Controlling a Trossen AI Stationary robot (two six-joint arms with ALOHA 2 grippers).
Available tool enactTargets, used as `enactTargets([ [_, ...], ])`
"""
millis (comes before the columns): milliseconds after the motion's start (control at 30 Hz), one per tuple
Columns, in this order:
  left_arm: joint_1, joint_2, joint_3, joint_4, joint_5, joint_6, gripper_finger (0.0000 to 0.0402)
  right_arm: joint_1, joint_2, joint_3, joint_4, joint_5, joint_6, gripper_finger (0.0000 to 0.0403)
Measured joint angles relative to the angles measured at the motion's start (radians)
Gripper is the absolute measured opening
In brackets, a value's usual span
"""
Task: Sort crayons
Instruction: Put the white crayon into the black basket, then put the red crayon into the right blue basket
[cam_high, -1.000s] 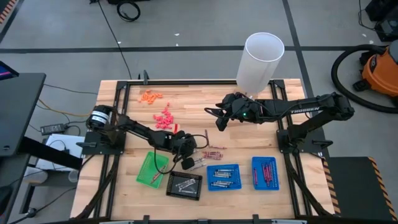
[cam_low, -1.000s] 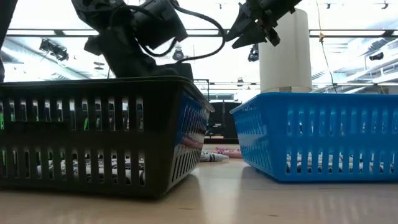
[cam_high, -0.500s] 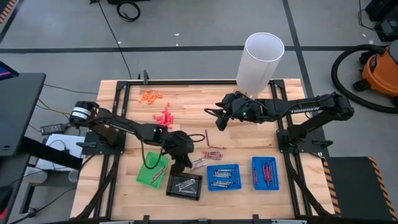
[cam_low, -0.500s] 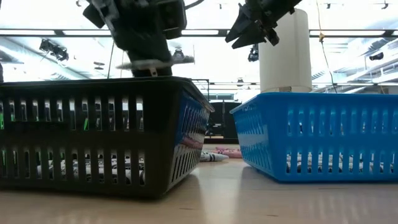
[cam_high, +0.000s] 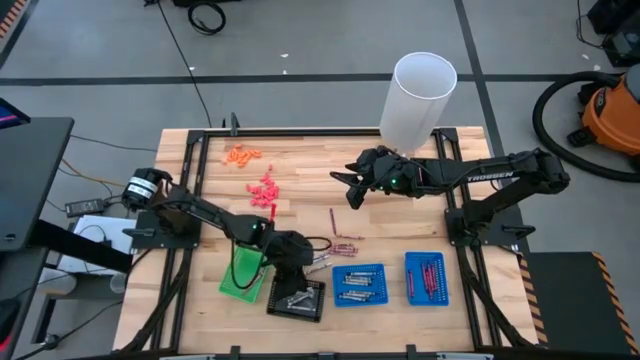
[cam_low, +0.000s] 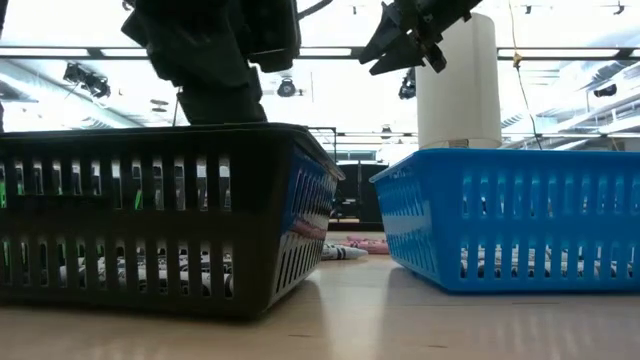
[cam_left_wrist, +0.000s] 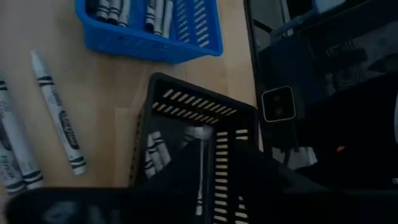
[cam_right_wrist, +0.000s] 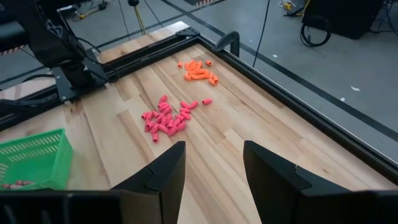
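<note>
My left gripper (cam_high: 293, 272) hovers over the black tray (cam_high: 297, 298), its fingers apart. A grey-white crayon (cam_left_wrist: 200, 158) stands in the gap beside one finger. Other grey-white crayons (cam_left_wrist: 149, 152) lie in that tray. Loose grey-white crayons (cam_left_wrist: 59, 121) and maroon crayons (cam_high: 342, 244) lie on the table beside it. One blue tray (cam_high: 358, 284) holds grey-white crayons, the other blue tray (cam_high: 426, 277) maroon ones. My right gripper (cam_right_wrist: 214, 180) hangs open, with nothing in it, high over the table's far middle (cam_high: 352, 190). My left gripper has the grey-white crayon (cam_left_wrist: 200, 168) running along the inner side of one finger (cam_left_wrist: 180, 180), above the black tray. Whether the finger touches the crayon, I cannot tell. The other finger stands apart from it.
A green tray (cam_high: 244, 272) stands left of the black one. Pink bits (cam_high: 264, 190) and orange bits (cam_high: 242, 154) lie at the far left. A tall white cylinder (cam_high: 420, 95) stands at the far edge. Bare wood lies between the pink bits and the trays.
My left gripper has gone from the loose crayons toward the table's near edge and now stands over the black tray; it has tipped on the way. Half a second ago a pale crayon lay level under it in the low view; it no longer shows there.
</note>
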Motion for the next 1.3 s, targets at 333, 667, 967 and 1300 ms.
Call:
enactTargets([
  [333,0.060,-0.030,0.000,-0.077,-0.015,-0.035,0.0184,-0.001,0.000,0.000,0.000,-0.021,0.025,0.0170],
  [667,0.121,-0.133,0.001,-0.193,-0.169,0.024,0.0159,-0.009,0.056,-0.055,-0.074,-0.123,0.126,0.0170],
  [967,0.120,-0.273,0.002,-0.344,-0.365,0.102,0.0153,-0.009,0.206,-0.061,0.049,-0.165,0.163,0.0170],
  [1300,0.117,-0.375,0.000,-0.505,-0.577,0.178,0.0153,-0.009,0.405,-0.050,0.089,-0.212,0.284,0.0170],
])
